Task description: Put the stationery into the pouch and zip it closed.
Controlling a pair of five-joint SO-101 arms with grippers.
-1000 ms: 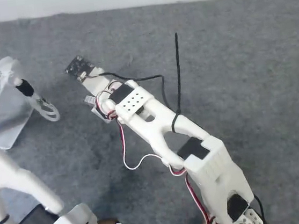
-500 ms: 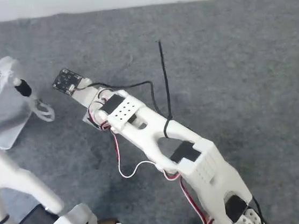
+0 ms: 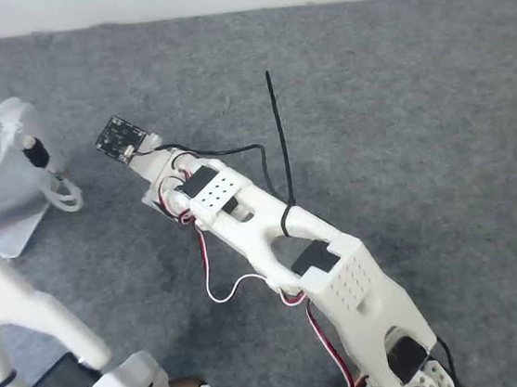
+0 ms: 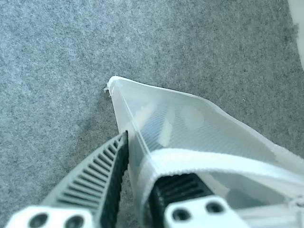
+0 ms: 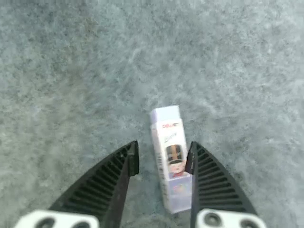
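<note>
In the high view the right arm (image 3: 273,238) is swinging toward the left of the frame; over the last 1 s its wrist end has been sliding from the upper middle toward the upper left, and across the last 0.5 s it is barely shifting, so it seems to be settling; the pouch (image 3: 4,176) is staying in the upper left corner, its looped pull (image 3: 64,195) nudging only a little; for the task this is reading as the approach to a pick coming to its end, not yet a carry to the pouch. The right wrist view is supplying the detail under that arm: the right gripper (image 5: 162,145) is standing open, its 2 fingers straddling the eraser (image 5: 170,156), which is lying flat on the grey carpet (image 5: 71,57) in the lower middle of that frame, closer to 1 finger than to the other; whether it is touching that finger I cannot tell. The left wrist view is adding the hold: the left gripper (image 4: 137,166) is clamping the pouch's rim, the translucent wall running up between its jaws toward the upper middle of the frame. The high view, in turn, is giving the spacing: the right arm's wrist end is sitting near the pouch yet apart from it.
</note>
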